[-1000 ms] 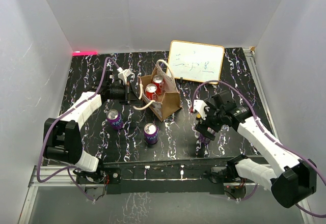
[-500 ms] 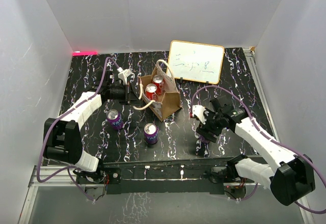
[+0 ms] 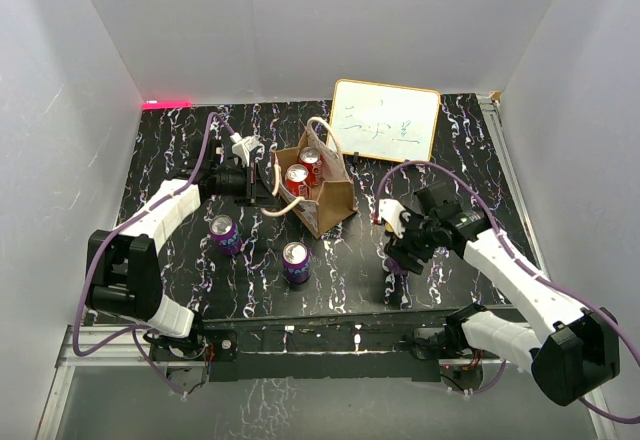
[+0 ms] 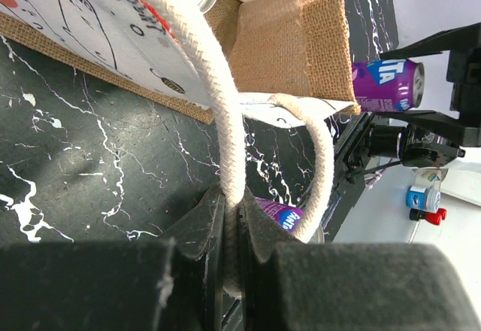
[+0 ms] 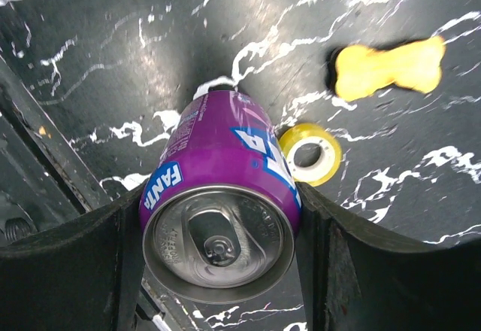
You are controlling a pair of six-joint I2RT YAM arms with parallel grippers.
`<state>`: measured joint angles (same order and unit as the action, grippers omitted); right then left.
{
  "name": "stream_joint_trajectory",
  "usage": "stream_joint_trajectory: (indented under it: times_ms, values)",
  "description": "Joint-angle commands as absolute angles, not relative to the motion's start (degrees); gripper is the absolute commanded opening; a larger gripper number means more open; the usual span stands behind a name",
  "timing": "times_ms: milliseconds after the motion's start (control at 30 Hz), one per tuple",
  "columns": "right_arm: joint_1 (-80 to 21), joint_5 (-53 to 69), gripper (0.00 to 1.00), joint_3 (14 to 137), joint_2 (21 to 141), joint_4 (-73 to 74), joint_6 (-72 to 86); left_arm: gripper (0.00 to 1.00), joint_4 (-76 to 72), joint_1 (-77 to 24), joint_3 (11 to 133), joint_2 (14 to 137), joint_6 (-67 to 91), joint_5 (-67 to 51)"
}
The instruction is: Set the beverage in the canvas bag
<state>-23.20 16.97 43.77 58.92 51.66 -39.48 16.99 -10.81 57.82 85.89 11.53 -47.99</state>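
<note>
– Jaws on the right gripper (image 5: 219, 244)?
– Part-way apart, clamped on a purple Fanta can (image 5: 225, 173), one finger on each flank. The can's top faces the wrist camera. Can't tell whether it is clear of the surface (image 3: 170, 160).
– Where is it, measured from the canvas bag (image 3: 335, 205)?
– To the bag's right and nearer the arm bases, apart from it. The bag stands upright with its mouth open and two red cans (image 3: 298, 175) inside.
– Left gripper (image 4: 234, 214)?
– Jaws almost together, pinching the cream rope handle (image 4: 225, 113) at the bag's left side. The rope runs from the pinch up to the patterned wall.
– Around the bag?
– A loose purple can (image 3: 295, 257) stands just in front of it, and another purple can (image 3: 224, 230) is front-left, farther off. A whiteboard (image 3: 385, 120) with writing sits behind-right. A yellow tape roll (image 5: 312, 150) and a yellow bone-shaped piece (image 5: 387, 68) lie beside the held can. Their bearing from the bag isn't clear.
</note>
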Motion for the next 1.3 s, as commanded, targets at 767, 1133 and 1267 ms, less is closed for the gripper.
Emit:
stream_joint_trajectory:
  times_ms: [767,1133,1267]
  values:
    - [-40.43,8.57,0.27,90.96,86.88,24.90,-27.39,0.00,18.81,-10.60,60.20,85.04,10.07,-50.05]
    - [-41.55,-1.39,0.22,96.59,95.36,28.74,-25.40,0.00,18.47,-10.63,59.73,83.50,10.02,-49.48]
    - [-41.41,-4.65,0.20,95.65,94.89,30.08,-24.47,0.00,18.61,-10.59,60.05,83.91,10.11,-49.65]
